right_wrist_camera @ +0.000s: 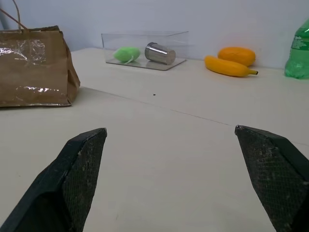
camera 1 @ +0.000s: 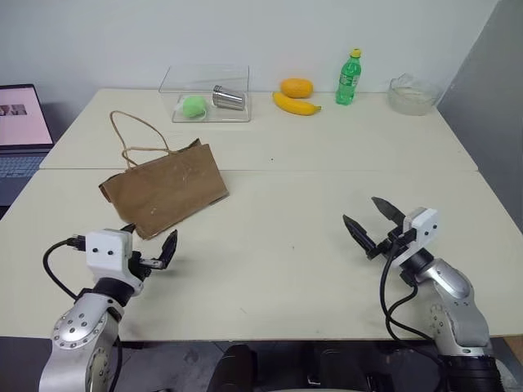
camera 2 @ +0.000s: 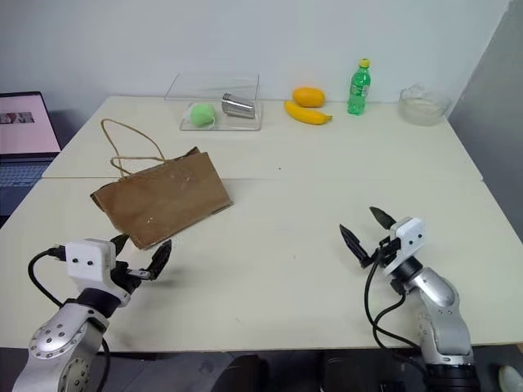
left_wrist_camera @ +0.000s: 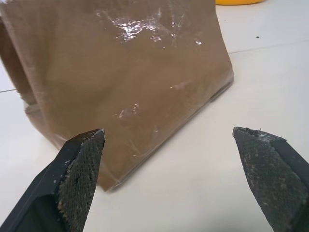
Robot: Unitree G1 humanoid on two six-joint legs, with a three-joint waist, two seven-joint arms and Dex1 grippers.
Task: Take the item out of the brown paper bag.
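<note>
The brown paper bag [camera 1: 167, 188] stands upright on the left side of the table, creased, with shiny tape on its face [left_wrist_camera: 125, 72] and its tan cord handles [camera 1: 135, 135] rising from the top. The item is hidden. My left gripper [camera 1: 149, 238] hovers just in front of the bag's near corner, open and empty, pointing at the bag's face without touching it. My right gripper [camera 1: 359, 208] stands open and empty over bare table at the near right, well away from the bag [right_wrist_camera: 34, 67].
Along the far edge sit a clear plastic box [camera 1: 208, 96] holding a green ball and a metal cup, a banana [camera 1: 296, 104], an orange fruit [camera 1: 296, 86], a green soda bottle [camera 1: 348, 77] and a glass bowl [camera 1: 413, 94]. A laptop [camera 1: 20, 135] stands far left.
</note>
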